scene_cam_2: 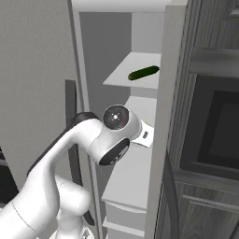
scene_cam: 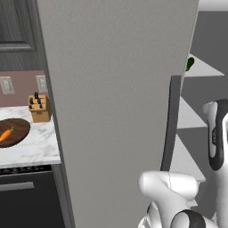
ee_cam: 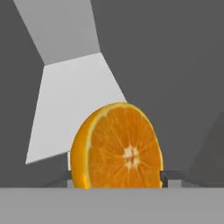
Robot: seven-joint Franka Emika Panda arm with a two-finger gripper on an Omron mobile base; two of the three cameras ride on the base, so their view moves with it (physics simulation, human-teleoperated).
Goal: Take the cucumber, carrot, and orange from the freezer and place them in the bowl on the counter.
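A cut orange (ee_cam: 116, 146) is held clear of a white shelf of the freezer (scene_cam_2: 135, 168), its sliced face toward the hand camera. My gripper (ee_cam: 116, 178) straddles it. One dark fingertip (ee_cam: 164, 178) sits right at its right edge and the other at its left edge, so the jaws grip it. The cucumber (scene_cam_2: 143, 73) lies on a higher shelf, and a bit of the cucumber (scene_cam: 190, 64) peeks past the door edge. The carrot (scene_cam: 6, 134) lies in the brown bowl (scene_cam: 20, 127) on the counter (scene_cam: 40, 144).
A closed freezer door (scene_cam: 116, 89) stands between the counter and the shelves, its dark handle (scene_cam: 171, 120) by my arm. A tan knife block (scene_cam: 39, 108) stands behind the bowl. A built-in oven (scene_cam_2: 214, 135) and dark cabinets flank the freezer on the right.
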